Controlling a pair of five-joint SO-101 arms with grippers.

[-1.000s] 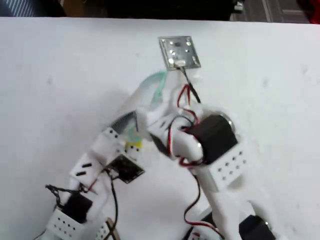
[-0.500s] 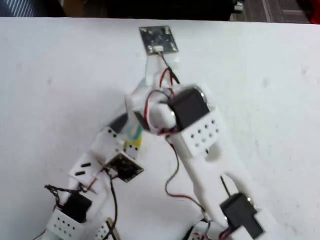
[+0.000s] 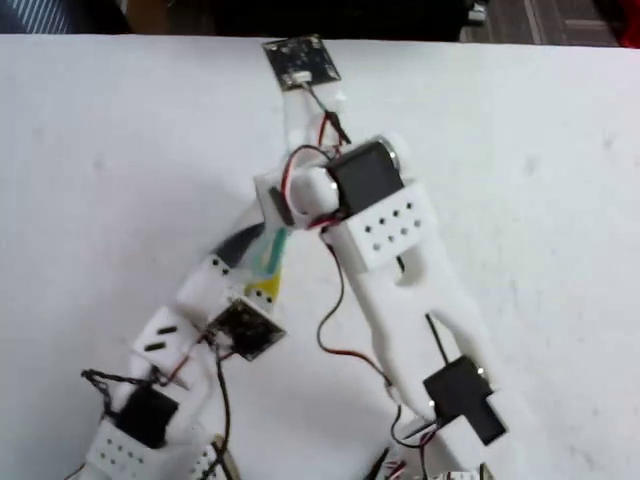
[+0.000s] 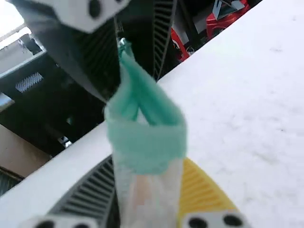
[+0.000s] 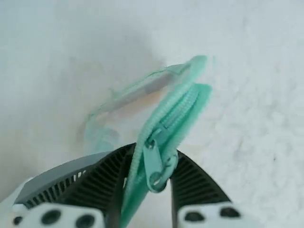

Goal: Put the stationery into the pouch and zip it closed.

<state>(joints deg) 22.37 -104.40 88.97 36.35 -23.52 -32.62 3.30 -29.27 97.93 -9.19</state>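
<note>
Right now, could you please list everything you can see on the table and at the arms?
table: one, white, under both arms.
pouch: one, clear with a teal zipper edge, held between the two grippers; contents too blurred to tell.
zipper pull: one, teal, between the right fingers.
left gripper: one, white, one dark finger and one yellow, shut on one end of the pouch.
right gripper: one, white with dark fingers, shut on the pouch's zipper edge.
</note>
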